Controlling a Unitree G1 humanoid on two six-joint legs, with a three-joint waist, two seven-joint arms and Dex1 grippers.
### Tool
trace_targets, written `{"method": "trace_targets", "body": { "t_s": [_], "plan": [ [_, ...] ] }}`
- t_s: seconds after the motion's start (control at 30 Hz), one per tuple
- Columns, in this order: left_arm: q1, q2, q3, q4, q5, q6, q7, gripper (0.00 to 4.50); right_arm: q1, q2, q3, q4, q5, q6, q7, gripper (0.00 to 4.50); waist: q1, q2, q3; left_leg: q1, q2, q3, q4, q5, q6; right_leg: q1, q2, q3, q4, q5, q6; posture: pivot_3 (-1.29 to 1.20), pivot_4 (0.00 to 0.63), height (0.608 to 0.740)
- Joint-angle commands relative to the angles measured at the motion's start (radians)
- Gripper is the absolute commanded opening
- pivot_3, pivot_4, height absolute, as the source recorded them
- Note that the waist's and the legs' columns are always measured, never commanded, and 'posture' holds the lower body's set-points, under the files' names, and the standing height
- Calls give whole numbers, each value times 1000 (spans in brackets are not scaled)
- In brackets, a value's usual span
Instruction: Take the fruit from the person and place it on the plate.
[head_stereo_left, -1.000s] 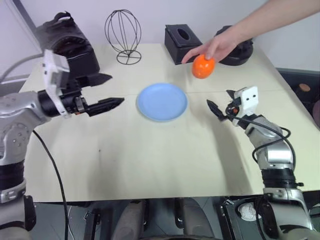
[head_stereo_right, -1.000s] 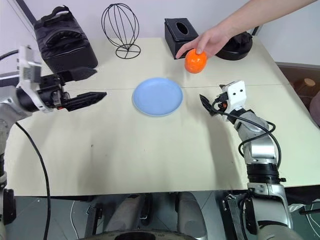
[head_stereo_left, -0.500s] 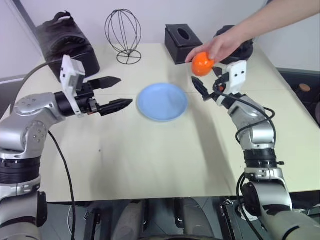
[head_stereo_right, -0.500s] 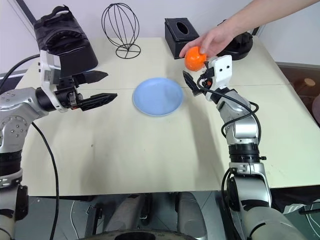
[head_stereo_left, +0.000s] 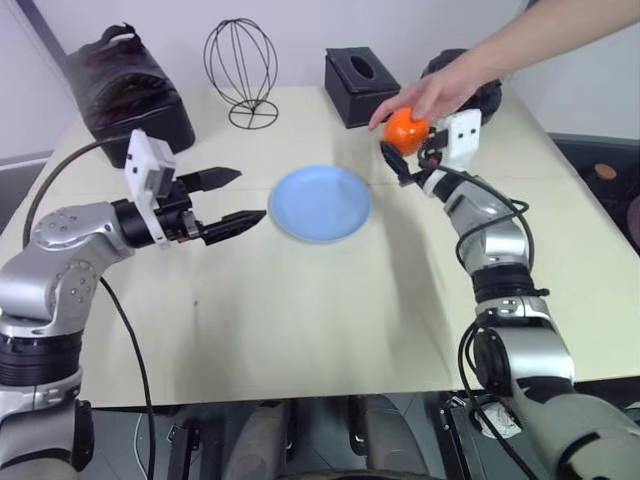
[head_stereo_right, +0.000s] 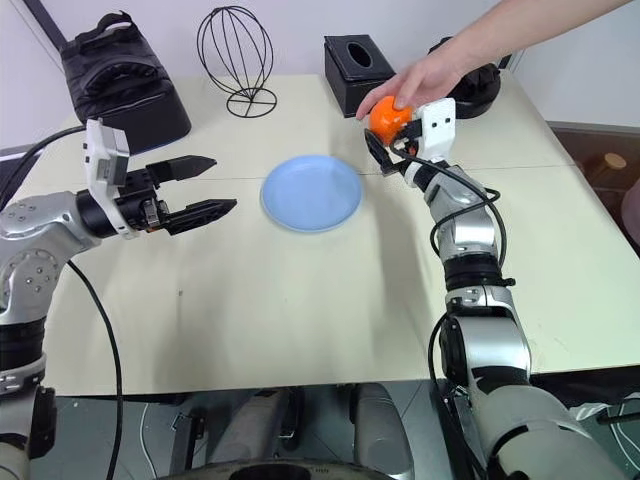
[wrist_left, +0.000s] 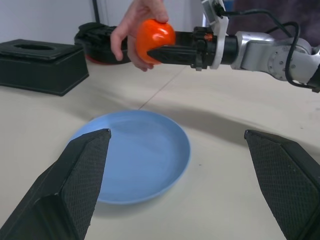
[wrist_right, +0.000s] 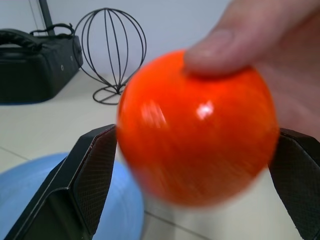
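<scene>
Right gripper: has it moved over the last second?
Yes. The right gripper has travelled from the bare table beside the plate up toward the black tissue box, and now brackets the fruit.

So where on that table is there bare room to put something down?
Bare tabletop spans the whole near side, in front of the plate. The far edge is crowded: black bag, wire ball stand, black box.

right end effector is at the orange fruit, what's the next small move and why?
Probably close the right end effector on the small round orange fruit: its open fingers already flank it while the person's hand holds it above the table. The light blue round plate lies beside it.
</scene>
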Motion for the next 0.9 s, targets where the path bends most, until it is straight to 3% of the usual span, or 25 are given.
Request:
{"method": "trace_targets", "body": {
  "t_s": [0.03,0.1,0.13,0.37,0.53,0.8,0.87,0.9],
  "plan": [
    [-1,3,34,-36,-9,-15,11,4500,-37,6,-18,12,3,-52,4,3968,1,0,0,0,0,0,0,0,0,0,0,0,0,0,0,0,150,740],
    [2,2,36,-40,-11,-15,14,4500,-36,5,-17,16,4,-60,7,3313,0,0,0,0,0,0,0,0,0,0,0,0,0,0,0,0,150,740],
    [4,3,37,-42,-12,-15,16,4500,-35,3,-18,15,5,-61,9,3207,0,0,0,0,0,0,0,0,0,0,0,0,0,0,0,0,150,740],
    [14,10,44,-47,-13,-9,19,4500,-9,13,6,-35,22,6,60,3207,-1,0,0,0,0,0,0,0,0,0,0,0,0,0,0,0,150,740],
    [83,57,56,-54,12,-2,2,4500,78,112,119,-147,6,112,126,3207,-12,0,0,0,1,0,-1,0,0,-1,0,0,1,0,0,0,150,740],
    [160,80,70,-101,19,0,23,4500,5,196,148,13,-43,69,88,3207,-15,1,0,-1,-1,0,-2,0,-1,-3,-1,1,2,0,0,0,150,740],
    [169,78,72,-109,19,0,28,4500,-13,199,146,53,-51,44,87,4216,-17,1,0,-1,-1,0,-2,0,-1,-3,-1,1,2,0,0,0,150,740],
    [171,77,73,-114,18,1,32,4500,-20,199,145,67,-50,36,99,4456,-19,1,0,-1,0,0,-2,0,-1,-3,0,1,2,0,0,0,150,740]
  ]
}}
